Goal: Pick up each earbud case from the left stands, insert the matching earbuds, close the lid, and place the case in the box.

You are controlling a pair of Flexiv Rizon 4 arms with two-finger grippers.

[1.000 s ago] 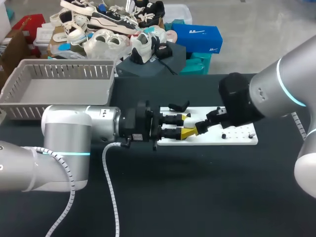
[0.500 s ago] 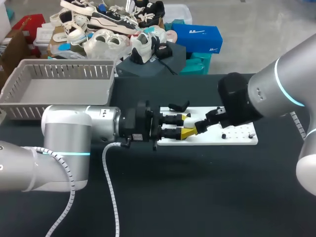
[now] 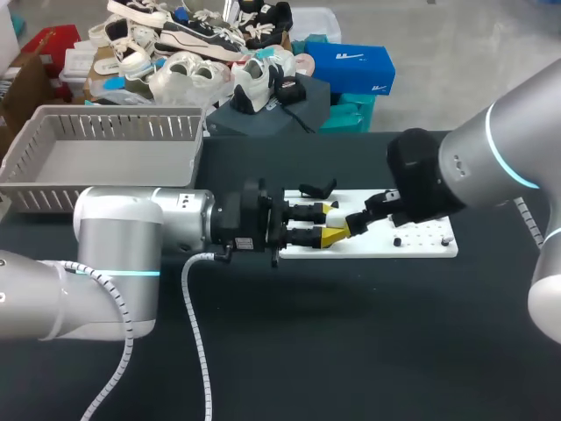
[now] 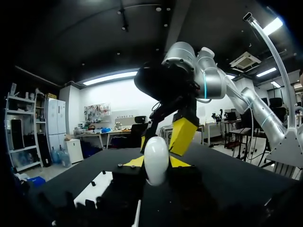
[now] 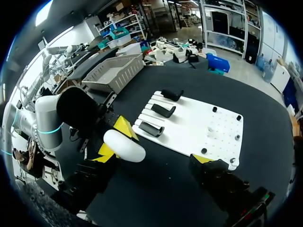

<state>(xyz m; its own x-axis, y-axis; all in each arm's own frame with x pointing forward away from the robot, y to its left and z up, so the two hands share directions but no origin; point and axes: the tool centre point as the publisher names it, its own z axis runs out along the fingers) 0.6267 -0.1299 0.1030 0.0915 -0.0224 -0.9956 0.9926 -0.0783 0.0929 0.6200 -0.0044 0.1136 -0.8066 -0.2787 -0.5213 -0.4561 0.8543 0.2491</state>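
Plainly, the white earbud case (image 4: 156, 161) is off its stand and held up above the counter (image 3: 351, 333), over the near edge of the white board (image 5: 199, 127). It stands upright between the two yellow tips of the left pincer (image 3: 330, 223), which is clamped on its lower half from either side. The shell looks smooth, rounded and glossy. I judge it light and rigid but slippery, apt to squirt out of a hard squeeze. The best hold is low on the body across its broad faces, as now, which leaves the upper part free for the lid to swing. The hinge is likely the weak spot, so the lid wants a gentle push rather than a pry.

The right pincer (image 3: 353, 226) has its tips close against the case from the far side. Its fingers are apart and grip nothing — one yellow tip sits just beside the shell, the other well clear of it. Whether the lid is open I cannot tell.

On the board, three black stands (image 5: 163, 110) lie in a row, all bare, and small dark pieces (image 5: 214, 109) dot the other end, too small to tell whether they are earbuds. The grey basket (image 3: 131, 127) sits well apart at the counter's far left.
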